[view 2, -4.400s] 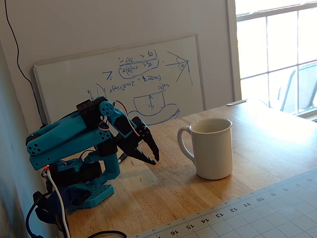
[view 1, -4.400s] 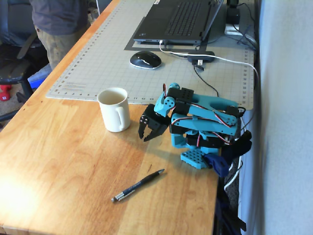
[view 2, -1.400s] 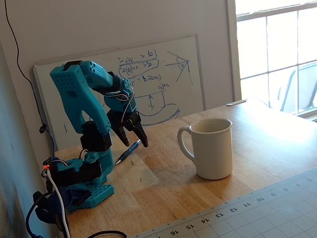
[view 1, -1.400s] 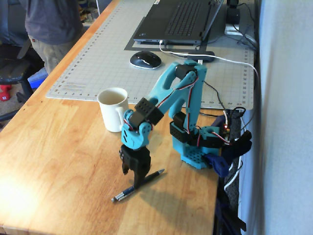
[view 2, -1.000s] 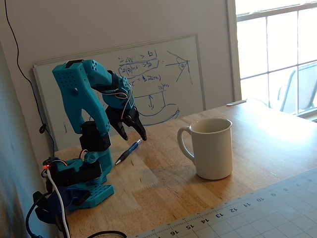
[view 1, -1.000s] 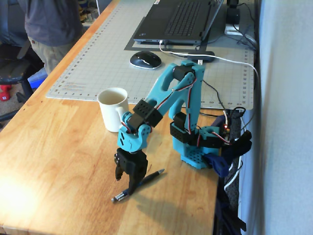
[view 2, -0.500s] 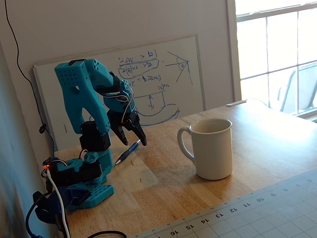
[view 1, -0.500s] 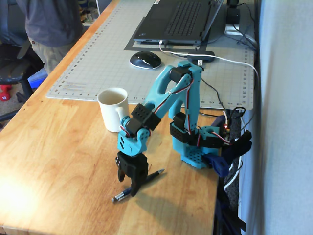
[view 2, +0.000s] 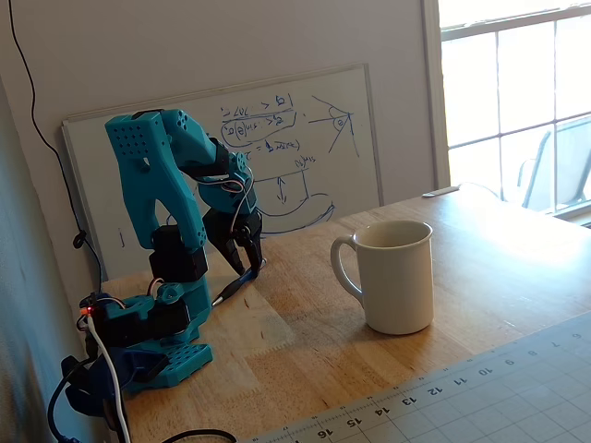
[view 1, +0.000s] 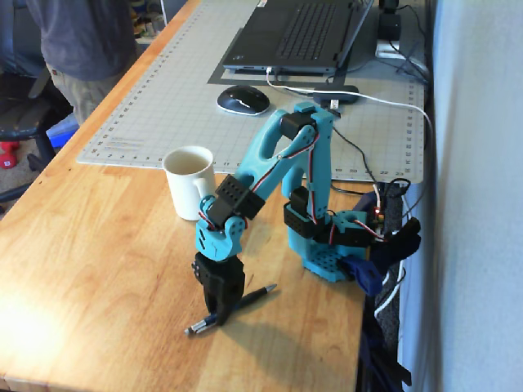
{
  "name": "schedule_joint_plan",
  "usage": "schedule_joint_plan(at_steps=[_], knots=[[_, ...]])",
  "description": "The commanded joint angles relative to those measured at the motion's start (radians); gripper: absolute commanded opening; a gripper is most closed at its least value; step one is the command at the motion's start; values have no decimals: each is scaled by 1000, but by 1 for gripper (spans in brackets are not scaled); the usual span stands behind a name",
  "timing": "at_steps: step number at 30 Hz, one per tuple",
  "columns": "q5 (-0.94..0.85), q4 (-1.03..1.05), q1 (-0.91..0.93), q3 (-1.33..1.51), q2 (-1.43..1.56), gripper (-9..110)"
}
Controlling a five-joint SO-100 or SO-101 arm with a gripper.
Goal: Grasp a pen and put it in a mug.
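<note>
The dark pen [view 1: 249, 297] lies flat on the wooden table in front of the arm's base, its silver end toward the table's near edge. My gripper [view 1: 217, 314] points straight down over the pen's middle, and its black fingers meet at the pen, which still rests on the wood. In the other fixed view the fingers come together at the tips [view 2: 247, 270] on the pen [view 2: 229, 293]. The cream-white mug [view 1: 189, 181] stands upright and empty beyond the gripper, its handle toward the arm; it also shows in the other fixed view [view 2: 395, 277].
A grey cutting mat [view 1: 155, 106] carries a computer mouse [view 1: 243, 100] and a laptop [view 1: 298, 33]. The arm's teal base [view 1: 327, 261] sits at the table's right edge with cables. A person [view 1: 82, 41] stands at the far left. A whiteboard [view 2: 305, 148] leans on the wall.
</note>
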Motion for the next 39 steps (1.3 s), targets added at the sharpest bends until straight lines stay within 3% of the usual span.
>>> schedule_joint_plan(at_steps=[1, 7, 17, 27, 32, 39], knots=[[8, -18, 6, -20, 3, 1], [-2, -18, 5, -29, 29, 1], [-2, -63, 44, -107, 330, 2], [-6, -801, 218, 117, 552, 2], [-6, -1160, 390, 316, 660, 2], [-8, -1443, 686, 512, 848, 2]])
